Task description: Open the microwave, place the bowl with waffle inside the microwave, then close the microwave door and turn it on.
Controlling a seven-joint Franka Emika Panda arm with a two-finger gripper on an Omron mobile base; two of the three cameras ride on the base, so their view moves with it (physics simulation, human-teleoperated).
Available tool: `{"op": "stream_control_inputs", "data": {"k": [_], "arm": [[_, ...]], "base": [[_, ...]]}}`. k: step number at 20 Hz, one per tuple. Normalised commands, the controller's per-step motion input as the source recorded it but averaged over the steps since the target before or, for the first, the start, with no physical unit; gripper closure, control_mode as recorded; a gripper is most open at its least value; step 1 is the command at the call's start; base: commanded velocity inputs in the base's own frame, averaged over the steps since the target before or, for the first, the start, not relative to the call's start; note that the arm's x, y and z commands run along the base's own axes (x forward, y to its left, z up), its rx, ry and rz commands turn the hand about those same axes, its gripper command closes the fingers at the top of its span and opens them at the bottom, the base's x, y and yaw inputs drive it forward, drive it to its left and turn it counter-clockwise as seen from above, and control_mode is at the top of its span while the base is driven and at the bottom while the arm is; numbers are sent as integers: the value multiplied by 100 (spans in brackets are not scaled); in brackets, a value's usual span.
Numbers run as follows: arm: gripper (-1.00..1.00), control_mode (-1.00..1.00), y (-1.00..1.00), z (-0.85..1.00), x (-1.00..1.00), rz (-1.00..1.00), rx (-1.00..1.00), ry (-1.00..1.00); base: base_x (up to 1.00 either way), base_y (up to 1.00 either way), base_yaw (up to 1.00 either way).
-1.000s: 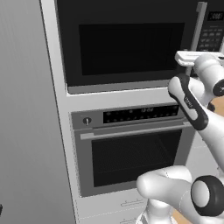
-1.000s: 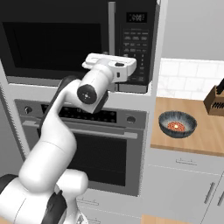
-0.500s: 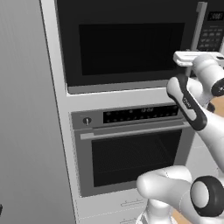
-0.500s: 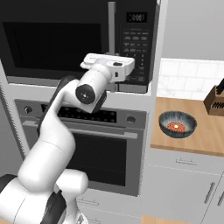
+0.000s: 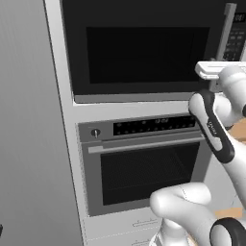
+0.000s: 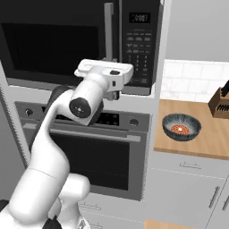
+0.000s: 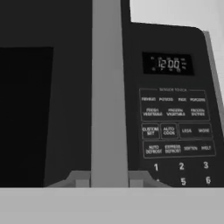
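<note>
1. Left base view: the microwave [image 5: 144, 48] is a large, flat-fronted black box set into a pale grey cabinet column. Its microwave door [image 5: 139, 53] carries a matte, dark rectangular window and stands slightly ajar. The silver bar handle [image 5: 226, 31] runs upright near the right edge, and its lower end is covered by the white hand. Below it is the oven [image 5: 144, 163], brushed silver, with a round knob, a dark display strip and a horizontal bar handle. The arm's glossy white links and dark joints hide the oven's lower right corner. The gripper is cut off at the right edge, so I cannot tell how its fingers stand.

2. Right base view: the gripper [image 6: 117, 91] hangs under the flat white hand block just in front of the microwave's lower edge, near the foot of the handle and the keypad panel [image 6: 139, 49]. The fingers are too small and dark to tell whether they are apart or together. The bowl with waffle [image 6: 181, 127], round, dark grey, with pale and reddish food, sits on the wooden counter [image 6: 197, 147], well apart from the microwave. A knife block [image 6: 221, 102] is cut by the right edge.

3. Hand view: the handle is a smooth grey vertical bar at close range. Beside it are a clock display and blurred button labels.
</note>
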Motion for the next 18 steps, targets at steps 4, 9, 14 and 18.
{"op": "stream_control_inputs", "data": {"k": [4, 9, 14, 18], "arm": [[100, -100, 0, 0, -100, 8, 0, 0], [100, -100, 0, 1, -100, 6, 0, 0], [100, -100, 1, 0, -93, 3, 0, 0], [100, -100, 14, 0, -81, 0, -2, 0]], "base": [[0, 0, 0], [0, 0, 0], [0, 0, 0], [0, 0, 0]]}}
